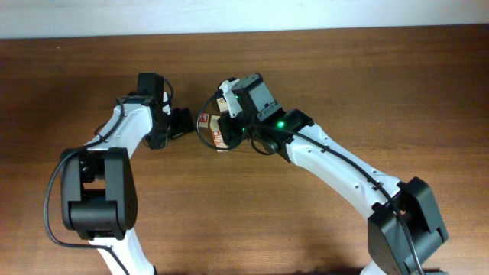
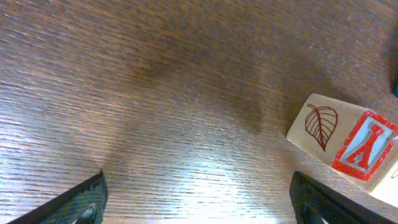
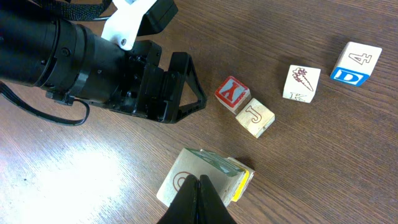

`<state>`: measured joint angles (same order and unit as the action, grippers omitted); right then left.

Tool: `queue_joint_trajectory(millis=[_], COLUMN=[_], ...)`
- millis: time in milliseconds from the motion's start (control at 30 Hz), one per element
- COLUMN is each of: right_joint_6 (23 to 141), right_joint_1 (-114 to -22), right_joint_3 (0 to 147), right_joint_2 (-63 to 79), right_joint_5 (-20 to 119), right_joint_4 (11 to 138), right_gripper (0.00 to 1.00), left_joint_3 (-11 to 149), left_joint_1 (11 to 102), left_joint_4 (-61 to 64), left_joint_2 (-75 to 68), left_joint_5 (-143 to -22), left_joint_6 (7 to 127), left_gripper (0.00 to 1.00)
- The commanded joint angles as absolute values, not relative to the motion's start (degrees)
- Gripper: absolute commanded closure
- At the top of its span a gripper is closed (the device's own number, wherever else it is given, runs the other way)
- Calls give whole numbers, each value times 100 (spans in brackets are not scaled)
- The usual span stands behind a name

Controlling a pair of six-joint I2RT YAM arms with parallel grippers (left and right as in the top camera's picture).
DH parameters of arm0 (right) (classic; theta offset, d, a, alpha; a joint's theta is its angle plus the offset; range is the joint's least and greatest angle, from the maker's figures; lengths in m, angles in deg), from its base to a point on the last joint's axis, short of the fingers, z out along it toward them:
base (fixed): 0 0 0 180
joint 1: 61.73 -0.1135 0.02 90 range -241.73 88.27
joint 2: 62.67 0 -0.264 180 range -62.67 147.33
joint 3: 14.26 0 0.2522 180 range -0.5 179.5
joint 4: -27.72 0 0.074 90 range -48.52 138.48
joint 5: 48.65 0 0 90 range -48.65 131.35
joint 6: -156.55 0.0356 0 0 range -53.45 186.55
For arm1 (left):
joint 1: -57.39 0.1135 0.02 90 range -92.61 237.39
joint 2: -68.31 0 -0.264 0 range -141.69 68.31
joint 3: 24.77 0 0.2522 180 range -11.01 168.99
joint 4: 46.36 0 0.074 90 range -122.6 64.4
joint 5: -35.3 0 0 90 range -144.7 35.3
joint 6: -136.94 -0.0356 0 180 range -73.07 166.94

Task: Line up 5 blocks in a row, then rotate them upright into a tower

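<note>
blocks (image 3: 255, 117): smooth pale-wood cubes, printed marks, on grained brown table (image 3: 323, 168) | left gripper (image 2: 199, 196): spread wide, red-Y cube (image 2: 348, 146) just beside it | right gripper (image 3: 199, 199): pinched closed over green-and-yellow-edged block (image 3: 183, 180)

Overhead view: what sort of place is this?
Probably a robot manipulation test bench: a bare dark wood-grain table, two white-and-black robot arms, and small light-wood alphabet cubes between them.

Bright, even light; glare patches on bench (image 2: 205, 177) in both wrist views; left wrist close-up soft.
</note>
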<state>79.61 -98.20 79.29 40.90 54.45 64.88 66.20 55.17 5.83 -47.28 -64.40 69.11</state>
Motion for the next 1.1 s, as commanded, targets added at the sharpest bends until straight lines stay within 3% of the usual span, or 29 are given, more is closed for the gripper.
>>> queue_joint_trajectory(millis=[0, 100, 233, 1067], right_joint_6=[7893, 7893, 7873, 7878], right_joint_1=[-9863, -9863, -9863, -9857], right_joint_3=[7634, 7634, 7634, 7940], right_joint_2=[4551, 4551, 4551, 4309], right_joint_5=[5157, 5157, 5115, 5465], right_joint_4=[6809, 6827, 6781, 6912], right_gripper=[96, 96, 96, 94], left_joint_3=[6482, 6482, 6482, 6482], left_joint_1=[5587, 5746, 6057, 6092], left_joint_4=[601, 553, 430, 430], left_joint_2=[-4890, -4890, -4890, -4890], left_joint_5=[-5900, -5471, -4868, -4886], left_joint_6=[6920, 6920, 6920, 6920], left_gripper=[7, 1, 1, 1])
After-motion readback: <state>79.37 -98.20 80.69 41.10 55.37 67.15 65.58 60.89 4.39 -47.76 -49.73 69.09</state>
